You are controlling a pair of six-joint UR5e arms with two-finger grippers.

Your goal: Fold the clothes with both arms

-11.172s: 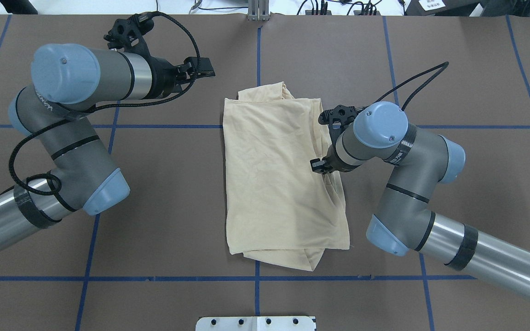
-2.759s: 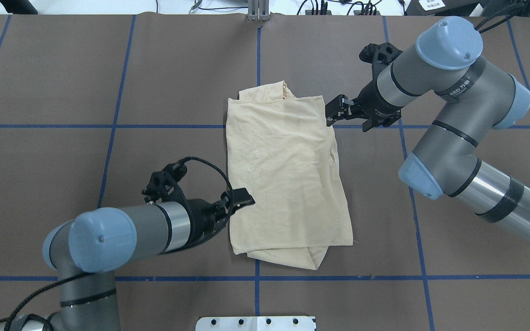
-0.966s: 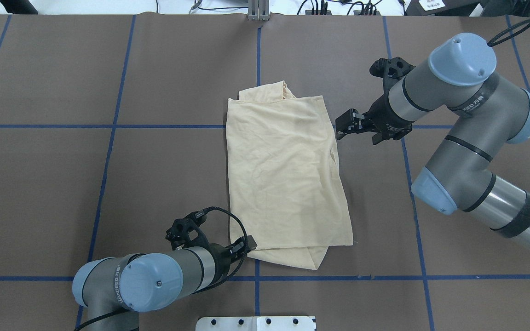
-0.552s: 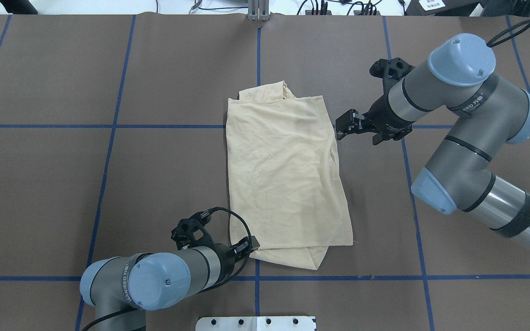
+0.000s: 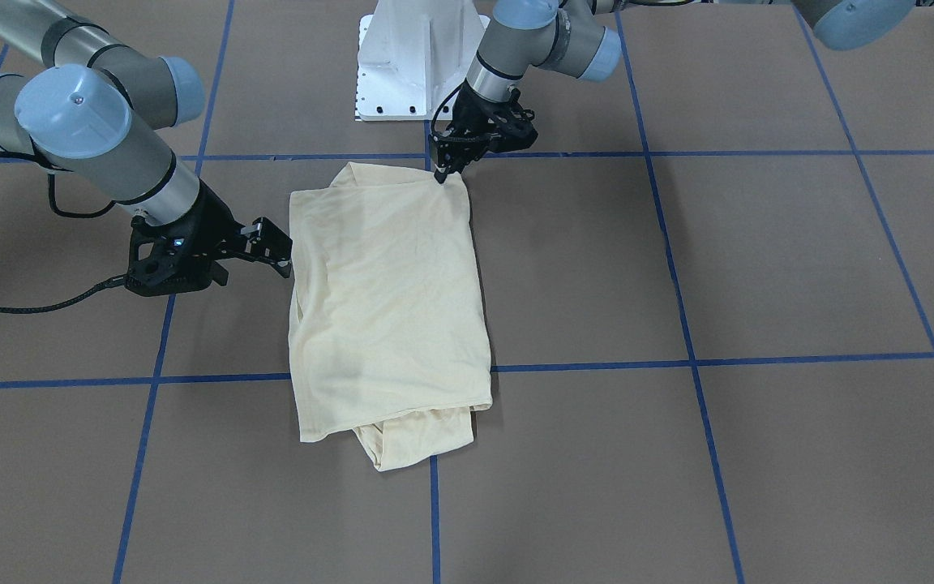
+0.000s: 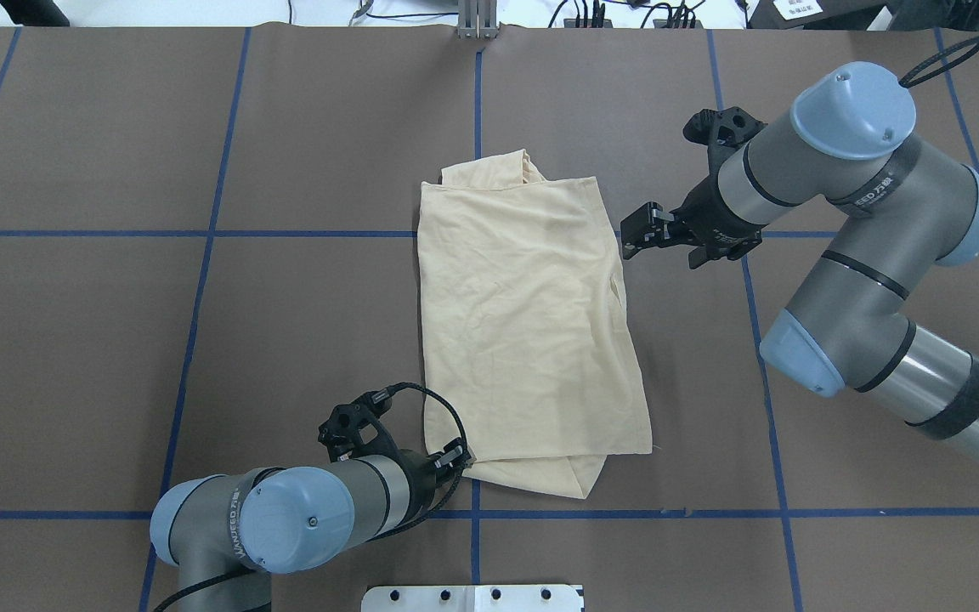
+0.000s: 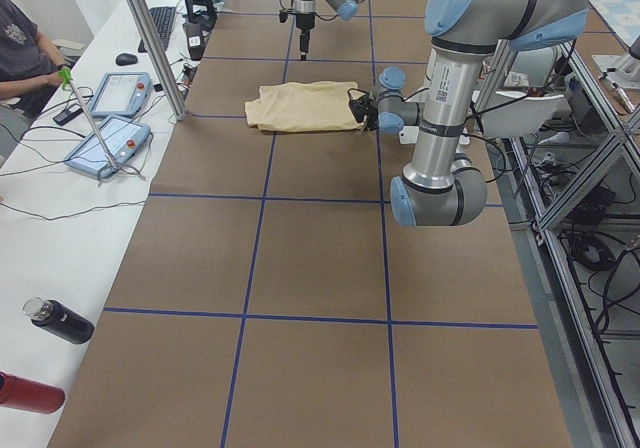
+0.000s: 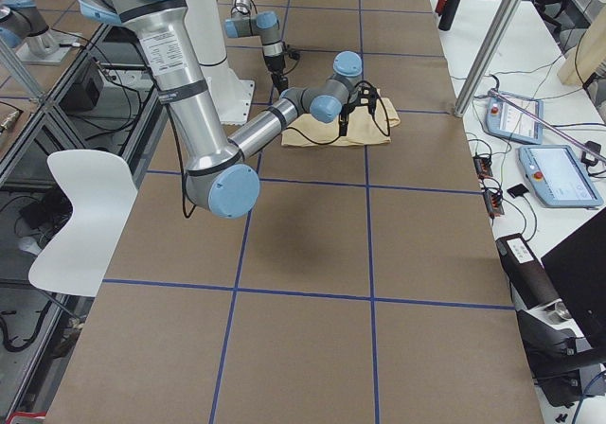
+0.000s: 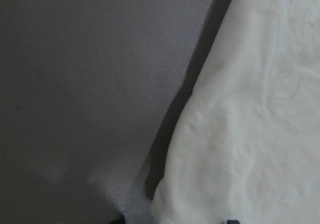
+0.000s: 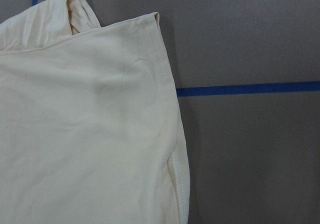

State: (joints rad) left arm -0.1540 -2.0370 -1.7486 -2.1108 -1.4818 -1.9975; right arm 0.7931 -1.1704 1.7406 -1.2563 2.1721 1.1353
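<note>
left claw (image 6: 460, 455) has slid onto the t-shirt (image 6: 523, 323) near corner
jaws narrow, astride the hem; right claw (image 6: 628, 238) raised, wide, by the far edge. we read: grasp next.

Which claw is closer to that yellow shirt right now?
Left. The left claw sits low at the shirt corner nearest the robot; the right claw hovers just off its right edge.

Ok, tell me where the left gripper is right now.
In the overhead view the left gripper is at the near-left corner of the folded cream shirt, just beyond the white pedestal base and the blue tape line.
</note>
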